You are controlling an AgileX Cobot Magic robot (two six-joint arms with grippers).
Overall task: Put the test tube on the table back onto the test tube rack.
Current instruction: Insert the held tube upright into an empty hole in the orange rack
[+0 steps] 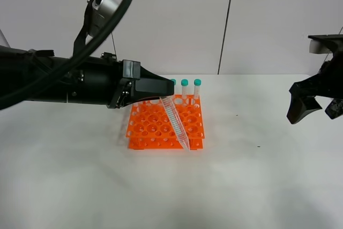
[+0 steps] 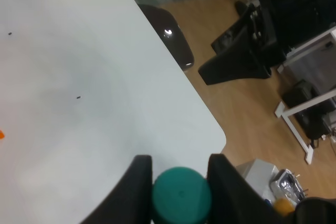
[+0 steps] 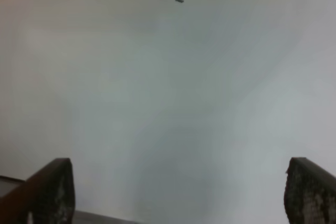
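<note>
**Tube clamped by its cap, slanting down over the rack**

The left pincer is clenched on the test tube at its teal cap. In the left wrist view the cap sits squeezed between the 2 dark fingers. From that grip the tube's long axis runs down and away from the pincer at a clear tilt, not upright. Its pointed tip ends over the rack's corner farthest from the pincer. From the high view I cannot tell whether the tip touches the rack or has entered a hole.

That tilt is what the coming move seems to turn on. The tube likely needs to swing closer to vertical beneath the pincer, with its tip over 1 free hole, before it can drop in.

The right pincer hangs well apart from all this, released and empty. Its wrist view shows only bare desk between wide-set fingers, so the left arm is plainly the nearer one.

The tube is slim, clear plastic with a conical point, smooth and probably slippery. The rack is bright orange plastic in 2 tiers, its top a grid of round holes. Just beyond the left pincer, 3 capped tubes stand upright in its back row. The desk is matte white.
</note>
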